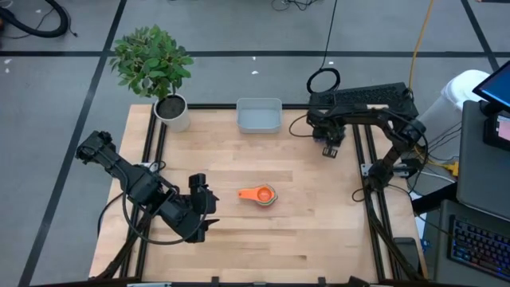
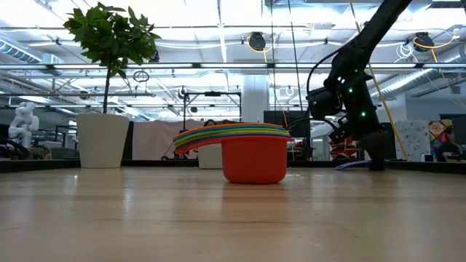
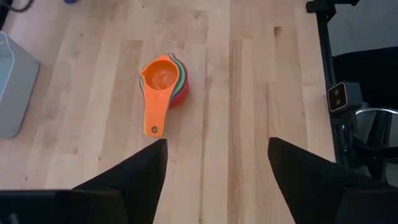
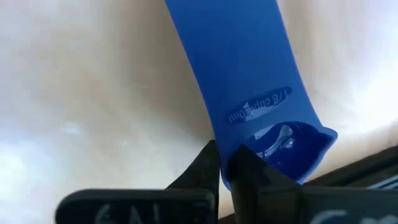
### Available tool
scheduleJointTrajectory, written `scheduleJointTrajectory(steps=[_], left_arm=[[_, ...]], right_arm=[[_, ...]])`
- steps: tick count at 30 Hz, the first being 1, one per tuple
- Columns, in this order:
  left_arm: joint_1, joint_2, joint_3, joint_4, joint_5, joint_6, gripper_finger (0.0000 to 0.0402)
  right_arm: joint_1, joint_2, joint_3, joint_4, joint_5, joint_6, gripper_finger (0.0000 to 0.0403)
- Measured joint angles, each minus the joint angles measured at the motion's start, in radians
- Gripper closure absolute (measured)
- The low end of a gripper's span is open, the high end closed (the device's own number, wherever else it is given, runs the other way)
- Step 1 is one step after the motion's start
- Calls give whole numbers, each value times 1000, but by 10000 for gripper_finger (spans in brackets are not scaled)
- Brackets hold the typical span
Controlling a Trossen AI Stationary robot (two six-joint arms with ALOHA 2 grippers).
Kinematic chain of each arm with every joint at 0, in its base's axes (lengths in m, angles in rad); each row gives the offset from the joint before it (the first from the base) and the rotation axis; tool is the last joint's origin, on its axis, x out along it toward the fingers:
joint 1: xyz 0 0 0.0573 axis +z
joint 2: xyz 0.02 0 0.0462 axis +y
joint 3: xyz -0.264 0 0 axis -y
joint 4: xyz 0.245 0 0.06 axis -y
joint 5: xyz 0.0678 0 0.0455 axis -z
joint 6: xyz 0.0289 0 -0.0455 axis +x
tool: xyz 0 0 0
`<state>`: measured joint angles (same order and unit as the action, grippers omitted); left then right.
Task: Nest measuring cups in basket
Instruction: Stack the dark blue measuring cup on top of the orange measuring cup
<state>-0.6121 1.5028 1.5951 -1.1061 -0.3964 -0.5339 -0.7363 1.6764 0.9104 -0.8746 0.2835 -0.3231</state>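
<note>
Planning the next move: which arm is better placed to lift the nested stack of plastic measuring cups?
Left. Its open gripper faces the nested plastic measuring cups nearby; the right gripper, at the far right edge, is shut on a dark blue cup.

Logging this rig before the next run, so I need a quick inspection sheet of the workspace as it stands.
Surface: pale wooden table, bare over most of its area.
Job's things: stack of nested measuring cups, orange on top, mid-table; dark blue measuring cup at the right claw; basket at the far edge holds no cups.
Clutter: potted plant at the far left corner.
Grippers: left claw open, near the stack; right claw shut on the blue cup's rim, low at the far right edge.
Cables: black loop on the floor behind the table.
Surroundings: keyboard on a desk to the right.
</note>
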Motion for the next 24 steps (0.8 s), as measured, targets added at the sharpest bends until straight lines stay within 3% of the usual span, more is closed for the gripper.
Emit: scheduleJointTrajectory(steps=[6,14,19,24], left_arm=[[1,0,0,-2,-13,10,111],[8,0,0,-70,-62,6,134],[25,0,-14,-66,-61,-17,156],[49,0,-43,-65,-52,1,173]], right_arm=[[132,-65,-1,-6,-80,69,400],[345,-284,44,-31,-137,280,402],[544,-346,118,-42,-159,430,402],[798,-302,237,-15,-136,566,402]])
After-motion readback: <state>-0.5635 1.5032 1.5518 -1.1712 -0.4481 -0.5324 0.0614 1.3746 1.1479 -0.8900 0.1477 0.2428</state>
